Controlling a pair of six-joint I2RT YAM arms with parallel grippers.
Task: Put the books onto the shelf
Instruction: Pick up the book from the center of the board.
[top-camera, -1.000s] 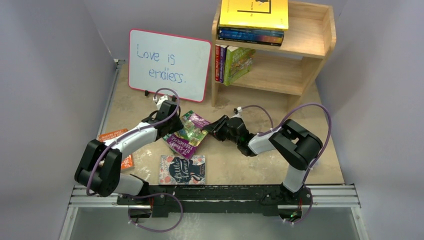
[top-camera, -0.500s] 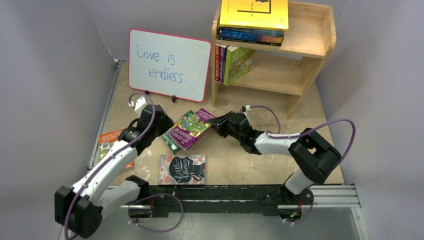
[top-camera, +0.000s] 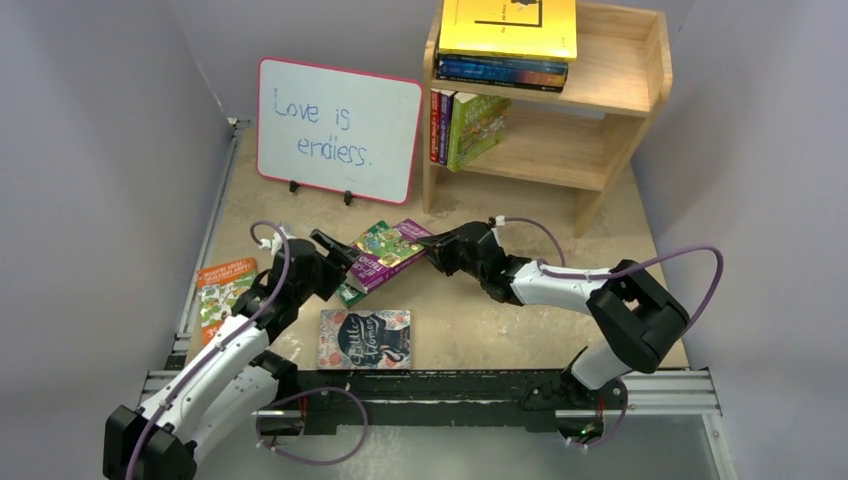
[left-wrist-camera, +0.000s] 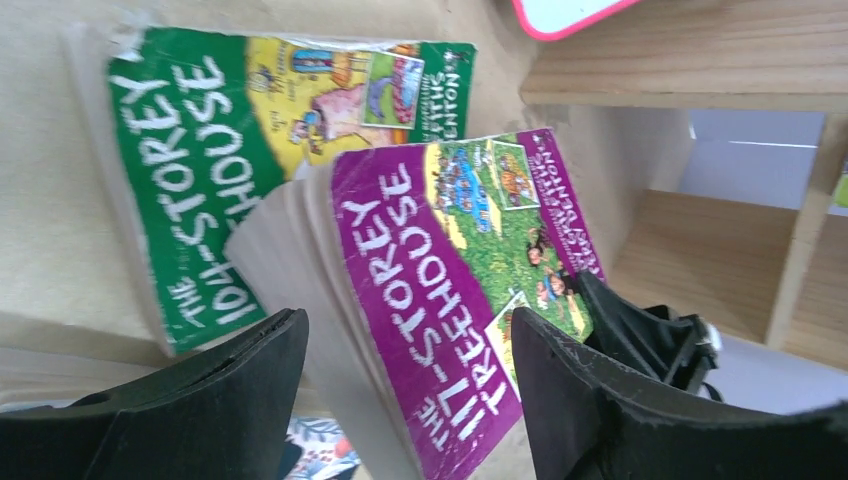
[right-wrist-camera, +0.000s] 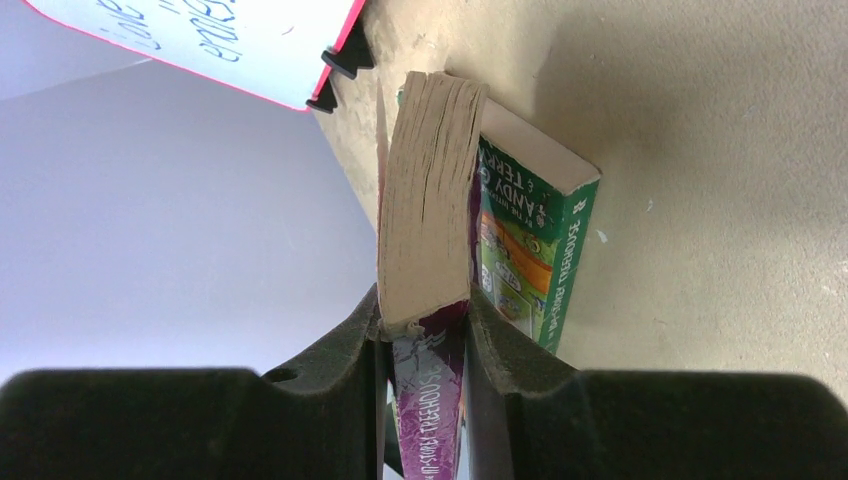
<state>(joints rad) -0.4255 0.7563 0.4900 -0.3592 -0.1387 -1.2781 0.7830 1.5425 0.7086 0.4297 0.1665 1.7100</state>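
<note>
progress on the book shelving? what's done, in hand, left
Done: a yellow-topped stack lies on the top tier of the shelf, with two or three books upright below.

In hand: the right gripper is shut on the purple book; the left gripper is open beside it.

Left: the green book, Little Women and the orange book lie on the table.

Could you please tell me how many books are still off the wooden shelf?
4: purple paperback held in the right fingers, green paperback beneath it, orange paperback far left, floral paperback nearest.
</note>
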